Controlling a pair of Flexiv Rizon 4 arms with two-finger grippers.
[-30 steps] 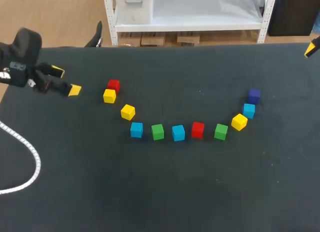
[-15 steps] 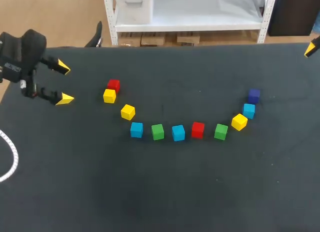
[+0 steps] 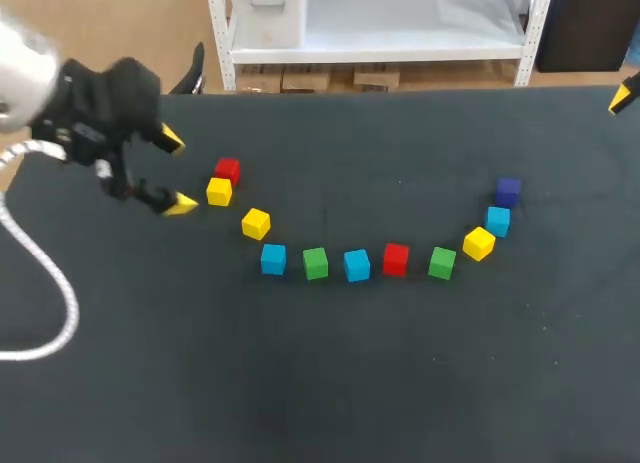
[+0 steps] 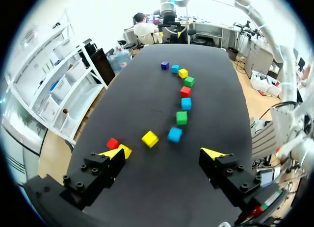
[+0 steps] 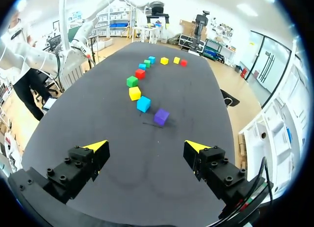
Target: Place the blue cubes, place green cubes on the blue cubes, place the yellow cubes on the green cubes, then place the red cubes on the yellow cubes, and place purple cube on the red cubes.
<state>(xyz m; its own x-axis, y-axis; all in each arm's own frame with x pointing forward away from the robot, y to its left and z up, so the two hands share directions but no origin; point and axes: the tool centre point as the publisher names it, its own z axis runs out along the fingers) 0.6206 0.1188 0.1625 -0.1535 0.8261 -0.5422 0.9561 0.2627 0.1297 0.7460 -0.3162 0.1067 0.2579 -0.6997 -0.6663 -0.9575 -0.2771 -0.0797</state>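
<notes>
Evidently no stacking had begun: the cubes lay singly in a loose arc on the tabletop (image 3: 300,383), the blue cubes (image 3: 273,259) spread along it, presumably set out so either arm could reach its share. The left end effector (image 3: 177,173) stood wide open and empty high above the table, still short of the yellow cube (image 3: 219,191) and red cube (image 3: 228,170) at the arc's left end, judged an approach; the right end effector (image 5: 146,146), likewise open and empty, hung well apart from the purple cube (image 5: 161,116). No writing was legible on any cube.
</notes>
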